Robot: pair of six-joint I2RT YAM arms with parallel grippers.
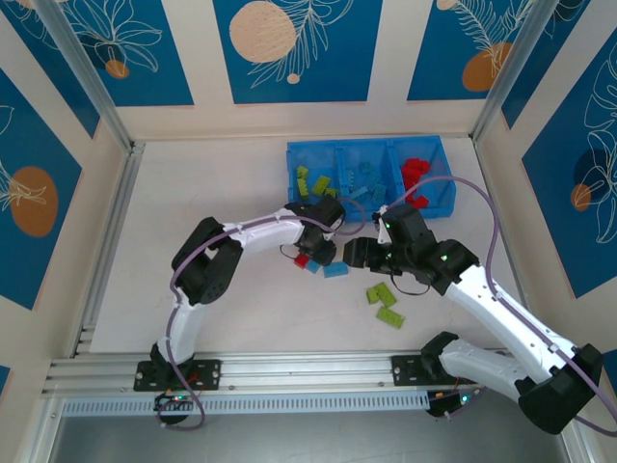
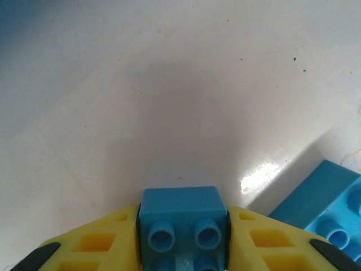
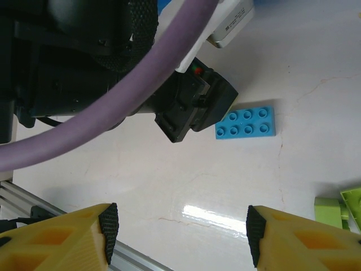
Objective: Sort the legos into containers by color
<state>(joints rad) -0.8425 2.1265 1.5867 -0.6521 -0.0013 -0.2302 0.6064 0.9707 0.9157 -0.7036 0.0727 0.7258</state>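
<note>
My left gripper (image 2: pixel 181 248) is shut on a small light blue brick (image 2: pixel 181 217), held low over the white table. A second light blue brick (image 2: pixel 333 200) lies just to its right. From above, the left gripper (image 1: pixel 314 251) hovers over a red brick (image 1: pixel 302 259) and a flat blue brick (image 1: pixel 335 269). My right gripper (image 3: pixel 180 232) is open with nothing between its fingers; it (image 1: pixel 353 254) faces the left gripper. That flat blue brick (image 3: pixel 246 122) lies beyond it. Three lime green bricks (image 1: pixel 385 304) rest nearer the front. The blue tray (image 1: pixel 439 154) holds green, blue and red bricks in separate compartments.
The left arm's black wrist and a purple cable (image 3: pixel 141 68) crowd the space ahead of my right gripper. A green brick (image 3: pixel 338 206) lies at its right. An aluminium rail (image 1: pixel 289 371) runs along the table's near edge. Walls enclose the table on three sides.
</note>
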